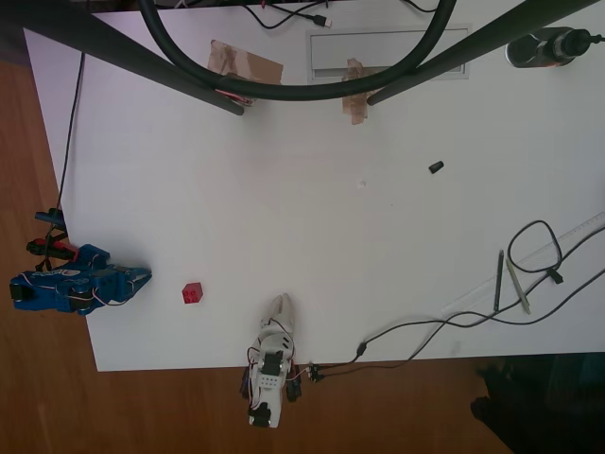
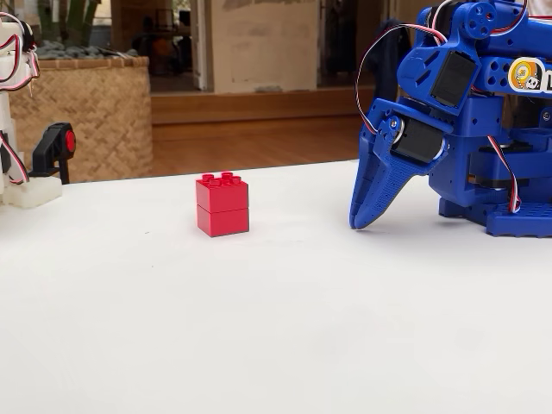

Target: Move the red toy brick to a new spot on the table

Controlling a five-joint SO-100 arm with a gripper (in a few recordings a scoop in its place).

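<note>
Start of the task — the red toy brick (image 2: pixel 222 204) untouched, the reach not yet begun.

The blue gripper (image 2: pixel 360 222) is folded down beside its base, tip at the table (image 2: pixel 276 328), fingers pressed together and holding nothing. The brick stands upright on the table near that tip, to its left in the fixed view — the next move calls for lifting, spreading the fingers and straddling it.

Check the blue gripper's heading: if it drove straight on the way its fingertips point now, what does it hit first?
Most likely the small red studded plastic toy brick. In the overhead view the blue two-finger gripper points right across the white matte table, with the brick just ahead, slightly below that line. It may only clip it; the fixed view shows a bare gap between them.
</note>
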